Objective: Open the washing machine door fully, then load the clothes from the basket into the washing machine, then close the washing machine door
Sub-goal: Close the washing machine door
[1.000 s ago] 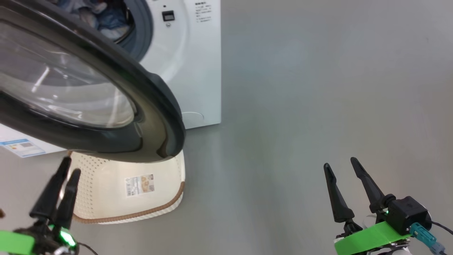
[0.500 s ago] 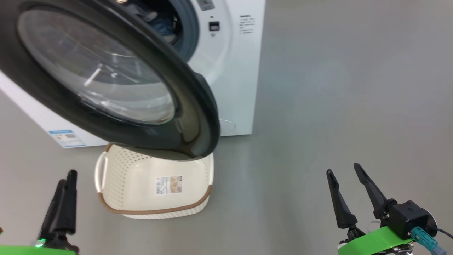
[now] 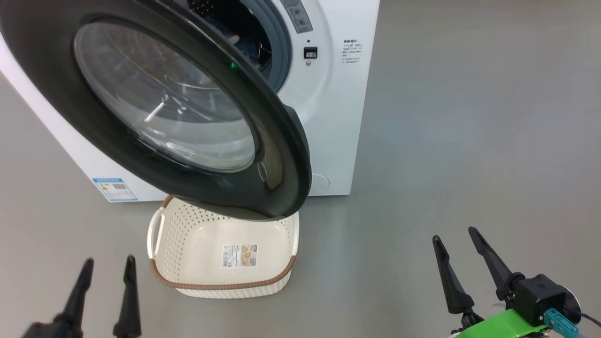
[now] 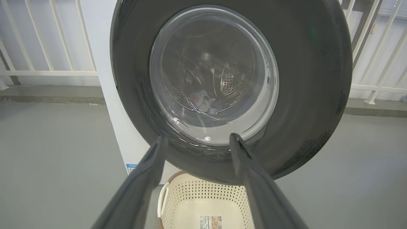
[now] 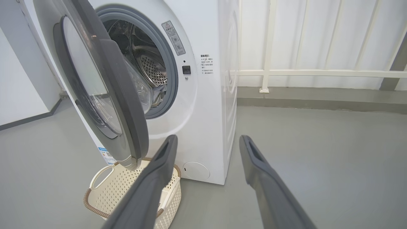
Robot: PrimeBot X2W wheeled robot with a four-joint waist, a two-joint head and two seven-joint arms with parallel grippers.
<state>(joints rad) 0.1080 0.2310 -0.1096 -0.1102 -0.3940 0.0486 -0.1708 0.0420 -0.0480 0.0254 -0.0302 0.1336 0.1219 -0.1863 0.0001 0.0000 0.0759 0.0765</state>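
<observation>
The head camera has swung since the earlier frame, so the washer [image 3: 347, 117] and basket [image 3: 220, 285] sit more to the right and lower in its view. That is the view shifting, not the things. The left gripper [image 3: 109, 260] now shows its fingers clearly spread; the right gripper [image 3: 454, 234] is spread too. Neither holds anything.

The door [image 3: 155, 108] stands part open, with the basket on the floor at its 6 o'clock, partly under its lower edge. The basket looks empty. The clothes [image 4: 202, 101] lie in the drum, seen through the glass. Closing the door is likely what remains.

- The left gripper, at the basket's 8 o'clock, faces the bulging glass, where a push could skid off; the black rim is safer.
- Fabric near the gasket could get pinched, so the door fails to latch.
- I cannot tell the clearance between door and basket rim; the swing might snag it.
- The right gripper, at the basket's 3 o'clock, could be caught in the closing gap.
</observation>
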